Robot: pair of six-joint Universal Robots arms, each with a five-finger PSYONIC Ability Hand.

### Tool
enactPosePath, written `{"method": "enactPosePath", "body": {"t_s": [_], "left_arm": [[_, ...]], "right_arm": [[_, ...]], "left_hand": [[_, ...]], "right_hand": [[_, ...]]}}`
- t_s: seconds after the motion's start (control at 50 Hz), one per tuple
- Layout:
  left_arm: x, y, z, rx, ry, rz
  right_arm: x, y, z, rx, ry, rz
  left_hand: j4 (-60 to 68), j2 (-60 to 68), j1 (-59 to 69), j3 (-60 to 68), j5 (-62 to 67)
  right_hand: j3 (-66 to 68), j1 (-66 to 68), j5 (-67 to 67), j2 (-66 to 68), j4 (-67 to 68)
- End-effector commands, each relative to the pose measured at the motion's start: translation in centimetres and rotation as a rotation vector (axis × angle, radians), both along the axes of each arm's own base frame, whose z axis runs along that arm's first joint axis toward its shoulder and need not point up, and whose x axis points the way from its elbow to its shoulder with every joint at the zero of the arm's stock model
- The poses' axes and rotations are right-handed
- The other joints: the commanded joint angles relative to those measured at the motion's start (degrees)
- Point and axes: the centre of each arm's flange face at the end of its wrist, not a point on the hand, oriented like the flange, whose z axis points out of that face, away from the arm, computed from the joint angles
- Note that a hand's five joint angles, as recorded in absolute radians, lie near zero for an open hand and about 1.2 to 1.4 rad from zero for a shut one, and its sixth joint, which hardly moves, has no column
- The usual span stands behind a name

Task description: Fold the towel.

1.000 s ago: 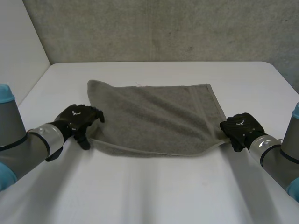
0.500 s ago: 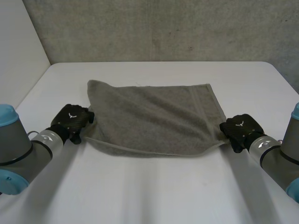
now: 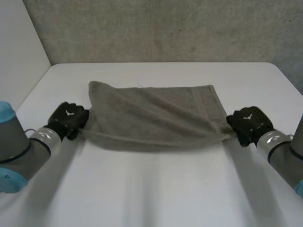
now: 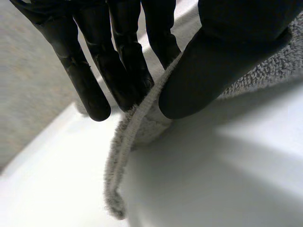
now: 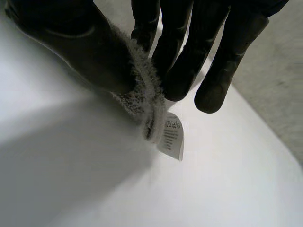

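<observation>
We see the grey towel (image 3: 156, 118) spread across the tabletop (image 3: 156, 194), its near edge lifted taut. Our left hand (image 3: 68, 118) pinches the near left corner and our right hand (image 3: 248, 124) the near right. Open room lies in front.

A white bench (image 3: 156, 189) with rounded far corners stood against a rough, speckled grey wall (image 3: 165, 28). A plain white wall (image 3: 19, 42) closed off the left side. Soft light lay evenly over the bench's smooth top.
</observation>
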Motion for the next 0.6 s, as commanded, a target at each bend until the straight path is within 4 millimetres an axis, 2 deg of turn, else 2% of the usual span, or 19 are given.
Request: {"method": "enactPosePath", "body": {"t_s": [0.02,0.04,0.06,0.08,0.1,0.14,0.16,0.2,0.22,0.24,0.26,0.32,0.36,0.42,0.54,0.58,0.6], "left_arm": [[1.4,2.6,5.4,-0.101,0.006,0.059],[1.5,3.3,6.8,-0.137,0.008,0.06],[1.5,3.3,6.8,-0.137,0.008,0.06],[1.6,4.4,8.0,-0.164,0.009,0.062],[1.6,4.4,8.1,-0.164,0.009,0.062],[1.9,6.9,10.2,-0.201,0.012,0.063],[1.9,6.9,10.2,-0.201,0.012,0.063],[2.0,9.0,11.4,-0.202,0.01,0.061],[2.0,9.0,11.4,-0.202,0.01,0.061],[2.1,10.0,11.5,-0.184,0.007,0.061],[2.2,10.9,11.4,-0.148,0.0,0.06],[2.2,11.7,11.0,-0.102,-0.006,0.056],[2.3,12.8,9.9,-0.007,-0.028,0.051],[2.3,13.5,8.8,0.057,-0.055,0.04],[2.3,12.8,7.5,0.075,-0.104,0.029],[2.3,11.6,6.4,0.083,-0.119,0.025],[2.3,11.5,6.4,0.083,-0.119,0.025]], "right_arm": [[-0.3,0.4,5.6,-0.133,-0.021,-0.007],[-0.5,0.7,7.1,-0.144,-0.022,-0.011],[-0.5,0.7,7.1,-0.144,-0.022,-0.011],[-0.9,1.1,8.5,-0.139,-0.02,-0.015],[-0.9,1.1,8.5,-0.139,-0.019,-0.015],[-2.1,2.1,10.5,-0.084,-0.001,-0.02],[-2.1,2.1,10.5,-0.083,-0.001,-0.02],[-3.0,3.1,11.6,-0.029,0.044,0.01],[-3.0,3.1,11.6,-0.028,0.044,0.01],[-3.4,3.6,12.0,-0.012,0.076,0.027],[-3.7,4.3,12.4,0.001,0.111,0.041],[-4.1,4.9,12.7,0.012,0.144,0.056],[-4.3,5.7,12.8,0.03,0.193,0.085],[-4.3,6.1,12.6,0.046,0.228,0.101],[-4.2,5.7,11.9,0.063,0.243,0.113],[-4.2,4.6,10.2,0.134,0.249,0.115],[-4.2,4.6,10.2,0.134,0.249,0.115]], "left_hand": [[10.48,10.52,12.4,10.54,11.59],[10.48,10.52,12.4,10.54,11.59],[10.48,10.52,12.4,10.54,11.59],[10.48,10.52,12.4,10.54,11.59],[10.48,10.52,12.4,10.54,11.59],[10.48,10.52,12.4,10.54,11.59],[10.48,10.52,12.4,10.54,11.59],[10.48,10.52,12.4,10.54,11.59],[10.48,10.52,12.4,10.54,11.59],[10.48,10.52,12.4,10.54,11.59],[10.48,10.52,12.4,10.54,11.59],[10.48,10.52,12.4,10.54,11.59],[10.48,10.52,12.4,10.54,11.59],[10.48,10.52,12.4,10.54,11.59],[10.48,10.52,12.4,10.54,11.59],[10.48,10.52,12.4,10.54,11.59],[10.48,10.52,12.4,10.54,11.59]], "right_hand": [[2.8,3.21,2.62,3.22,3.06],[2.8,3.21,2.62,3.22,3.06],[2.8,3.21,2.62,3.22,3.06],[2.8,3.21,2.62,3.22,3.06],[2.8,3.21,2.62,3.22,3.06],[2.8,3.21,2.62,3.22,3.06],[2.8,3.21,2.62,3.22,3.06],[2.8,3.21,2.62,3.22,3.06],[2.8,3.21,2.62,3.22,3.06],[2.8,3.21,2.62,3.22,3.06],[2.8,3.21,2.62,3.22,3.06],[2.8,3.21,2.62,3.22,3.06],[2.8,3.21,2.62,3.22,3.06],[2.8,3.21,2.62,3.22,3.06],[2.8,3.21,2.62,3.22,3.06],[2.8,3.21,2.62,3.22,3.06],[2.8,3.21,2.62,3.22,3.06]]}}
